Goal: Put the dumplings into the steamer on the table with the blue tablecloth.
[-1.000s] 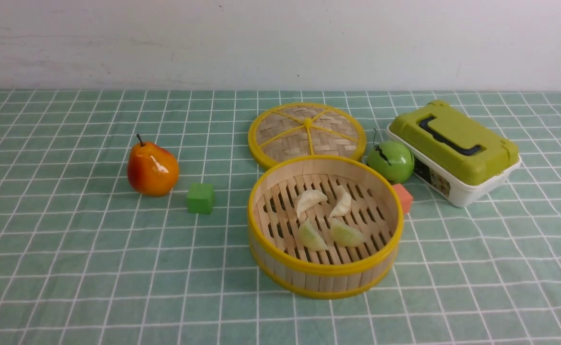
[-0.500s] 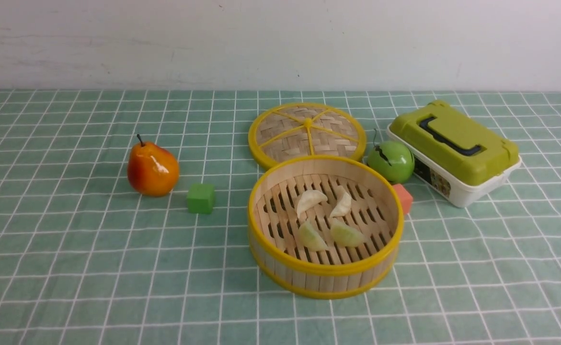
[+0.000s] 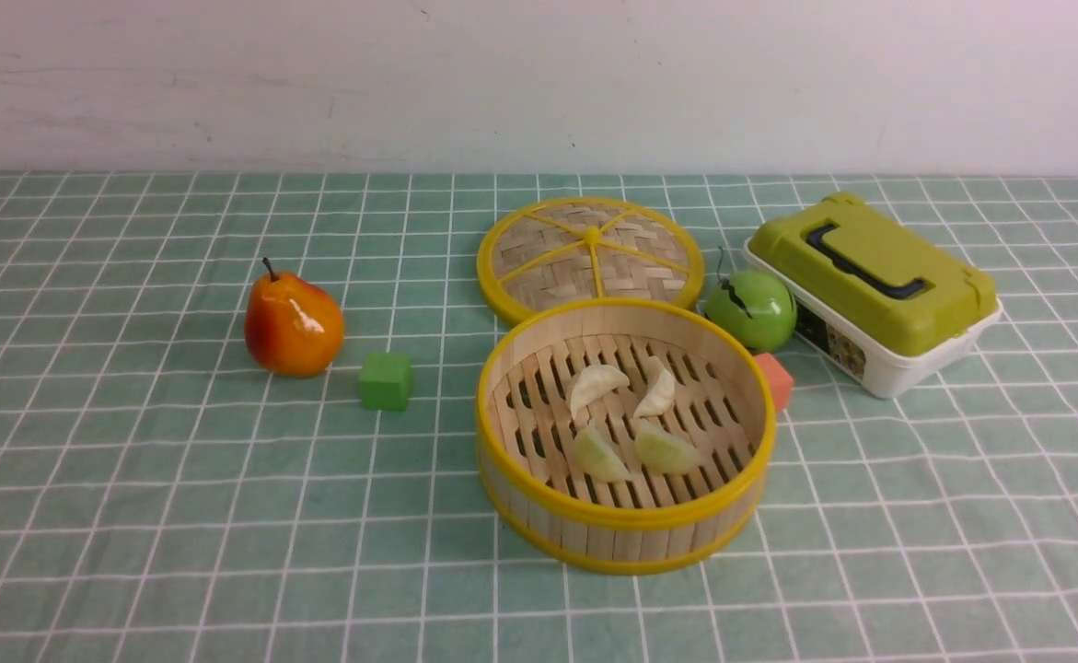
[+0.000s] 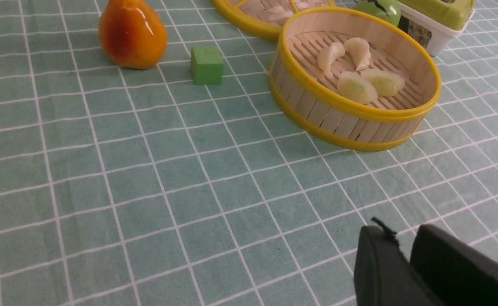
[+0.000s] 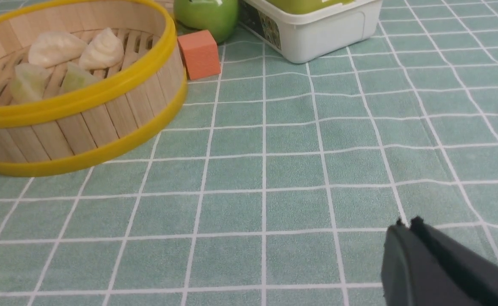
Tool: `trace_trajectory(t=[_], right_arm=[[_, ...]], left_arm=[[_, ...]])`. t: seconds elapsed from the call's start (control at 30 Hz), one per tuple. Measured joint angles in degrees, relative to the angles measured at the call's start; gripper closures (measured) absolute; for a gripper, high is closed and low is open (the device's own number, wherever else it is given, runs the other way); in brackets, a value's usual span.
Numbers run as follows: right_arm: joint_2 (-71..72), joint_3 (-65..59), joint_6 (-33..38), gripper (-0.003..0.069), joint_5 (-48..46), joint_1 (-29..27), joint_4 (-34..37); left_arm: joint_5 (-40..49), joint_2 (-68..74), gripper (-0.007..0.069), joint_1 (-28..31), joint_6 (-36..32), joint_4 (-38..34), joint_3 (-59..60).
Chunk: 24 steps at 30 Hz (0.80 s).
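The left claw [image 4: 404,250] hangs well above the blue tablecloth [image 3: 133,516], nothing between its dark fingers; they stand nearly together with a thin gap, though so little of them shows that how far apart they are is hard to say. Well ahead of this claw and off to its left sits the pear [image 3: 293,324], with the green cube [image 3: 386,380] just beside it. Ahead and slightly right stands the steamer [image 3: 621,529], all 4 dumplings [image 3: 631,419] lying on its slatted floor: 2 cream ones farther off, 2 pale green ones nearer. The woven lid [image 3: 591,252] lies flat behind the steamer, touching its far rim. The right claw [image 5: 407,231] is pressed shut and empty above the surface [image 5: 274,170]. The steamer is ahead of it to the left, the orange cube [image 5: 198,54] against the steamer's wall, the green apple [image 3: 750,309] and the green-lidded box [image 3: 870,285] beyond.
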<state>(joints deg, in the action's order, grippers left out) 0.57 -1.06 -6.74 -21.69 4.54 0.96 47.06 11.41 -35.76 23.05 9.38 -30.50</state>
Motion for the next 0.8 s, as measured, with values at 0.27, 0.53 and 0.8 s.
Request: trace_trajectory(t=[0.27,0.53,0.8], right_arm=[[0.0,0.0,0.0,0.0674,0.0,0.0,0.0],[0.0,0.0,0.0,0.0669,0.0,0.0,0.0],[0.1,0.0,0.0,0.0660,0.0,0.0,0.0]], left_arm=[[0.0,0.0,0.0501,0.0,0.0,-0.1,0.0],[0.0,0.0,0.0494,0.0,0.0,-0.1,0.0],[0.0,0.0,0.0493,0.0,0.0,-0.1,0.0]])
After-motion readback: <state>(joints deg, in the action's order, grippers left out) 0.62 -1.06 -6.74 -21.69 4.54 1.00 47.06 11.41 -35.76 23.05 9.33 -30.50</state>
